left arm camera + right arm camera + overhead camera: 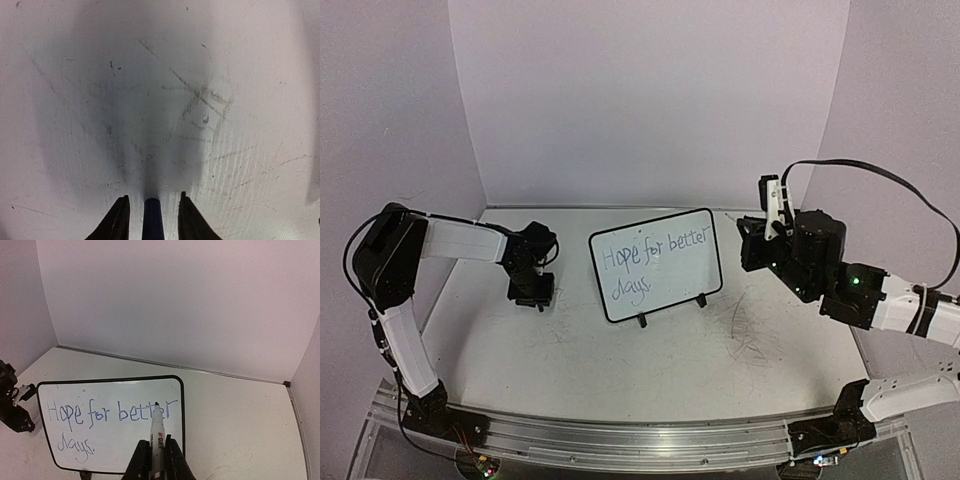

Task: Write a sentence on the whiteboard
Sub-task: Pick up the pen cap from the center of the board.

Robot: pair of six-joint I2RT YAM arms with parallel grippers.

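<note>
Whiteboard (pixel 672 288), black-framed, is standing propped on two small black feet on the desk (pixel 620 370) between the two tools. It is sitting to the right of the left tool (pixel 532 290) and to the left of the right tool (pixel 156 455), apart from both. We are reading the sentence (pixel 658 255) on its face in thin blue handwriting: "Hope for better" above "days".

The right tool is hanging raised off the desk and is clamping a white marker (pixel 157 432), whose dark tip is pointing away from the tool toward the writing. In the wrist view the tip is overlapping the word "better", while the top view is showing the tool clear of the frame.

The left tool is pointing down at the scuffed desk, its fingers (pixel 119 220) standing apart on either side of a dark blue cylinder (pixel 152 220). We are seeing a strip of desk on each side of that cylinder, so the fingers are not touching it in view.
</note>
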